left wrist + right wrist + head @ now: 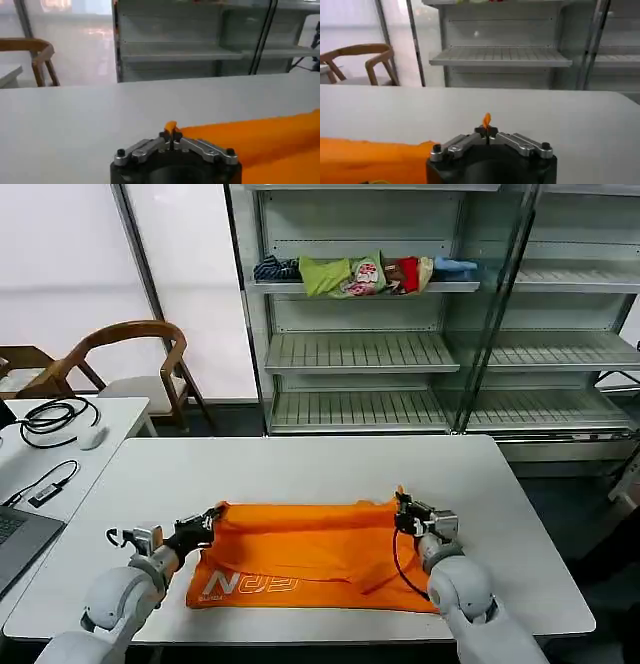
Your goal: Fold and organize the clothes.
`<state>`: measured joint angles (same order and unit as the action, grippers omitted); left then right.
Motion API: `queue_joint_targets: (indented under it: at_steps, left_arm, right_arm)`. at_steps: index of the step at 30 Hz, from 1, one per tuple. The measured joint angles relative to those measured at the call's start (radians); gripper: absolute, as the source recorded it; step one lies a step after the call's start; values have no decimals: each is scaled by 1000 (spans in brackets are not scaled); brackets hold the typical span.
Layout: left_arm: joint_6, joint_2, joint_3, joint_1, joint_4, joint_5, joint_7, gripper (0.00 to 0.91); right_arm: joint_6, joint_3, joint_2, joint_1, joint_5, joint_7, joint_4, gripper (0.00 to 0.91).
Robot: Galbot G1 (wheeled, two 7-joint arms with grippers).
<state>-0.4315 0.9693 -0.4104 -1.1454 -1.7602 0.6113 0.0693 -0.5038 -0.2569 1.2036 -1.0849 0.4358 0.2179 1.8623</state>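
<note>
While pinching the shirt (310, 554) corners on a white table (300, 464), left gripper (212, 519) at 9 o'clock, right gripper (402, 512) at 3, shelves (400, 349) at 12, white lettering unreadable.

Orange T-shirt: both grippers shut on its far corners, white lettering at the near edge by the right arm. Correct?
Not quite. The lettering sits at the near edge by the left arm, as the head view shows. The rest holds: the left gripper and the right gripper are each shut on a far corner of the orange T-shirt, and both wrist views show fabric pinched between the fingertips.

White table (300, 469), metal shelving (400, 354), wooden chair (130, 359), bright windows (60, 264)
</note>
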Motion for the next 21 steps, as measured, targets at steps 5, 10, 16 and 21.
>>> queue_joint_targets:
  at_steps: [5, 10, 16, 21]
  left_arm:
    - [1, -1, -29, -49, -41, -2, 1, 30]
    - [2, -5, -49, -89, -72, -4, 2, 30]
    - [2, -8, -70, -135, -111, -6, 3, 30]
    - [6, -9, -79, -172, -131, -18, 8, 30]
  right_arm:
    - [0, -16, -8, -53, -12, 3, 50, 0]
    - [-2, -29, -15, -103, -22, 5, 101, 0]
    - [-3, -42, -21, -152, -34, 6, 150, 0]
    - [-3, -49, -24, -187, -42, 8, 177, 0]
